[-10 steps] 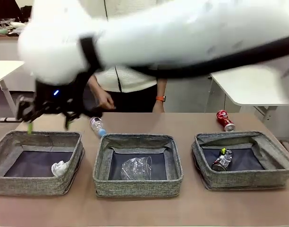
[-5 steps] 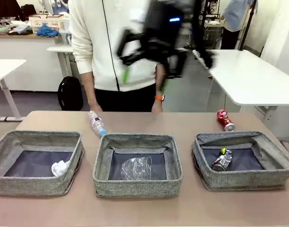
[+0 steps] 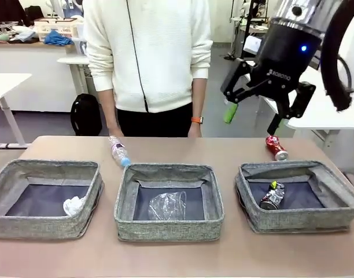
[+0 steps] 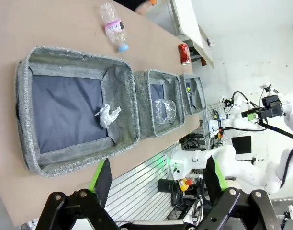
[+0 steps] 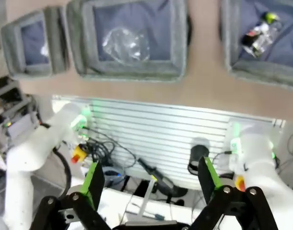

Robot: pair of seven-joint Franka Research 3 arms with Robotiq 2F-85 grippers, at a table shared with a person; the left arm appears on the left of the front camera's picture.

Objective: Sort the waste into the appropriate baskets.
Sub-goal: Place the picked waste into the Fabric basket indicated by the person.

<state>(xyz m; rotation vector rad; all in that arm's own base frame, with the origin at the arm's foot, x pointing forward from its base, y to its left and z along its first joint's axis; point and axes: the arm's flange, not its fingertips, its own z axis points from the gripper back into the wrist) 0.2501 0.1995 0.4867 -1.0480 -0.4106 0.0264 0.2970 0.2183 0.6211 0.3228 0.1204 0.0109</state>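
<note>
Right gripper (image 3: 253, 119): hung high on the robot's right side in the front view, with its fingers pointing down.
Right jaws: stood wide apart with nothing between them.
Right finger pads (image 3: 230, 112): were green and bare.
Right wrist (image 3: 299, 11): came in from the top edge; a blue light was lit on the black body below it.
Left gripper (image 4: 158, 173): pointed along its own wrist view, with both black fingers rising from the bottom edge.
Left jaws: stood wide apart and held nothing.

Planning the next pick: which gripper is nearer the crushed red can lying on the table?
Right. The right gripper hangs open above the crushed red can, slightly toward the middle. The left gripper is open beyond the leftmost grey woven basket, three baskets away.
</note>
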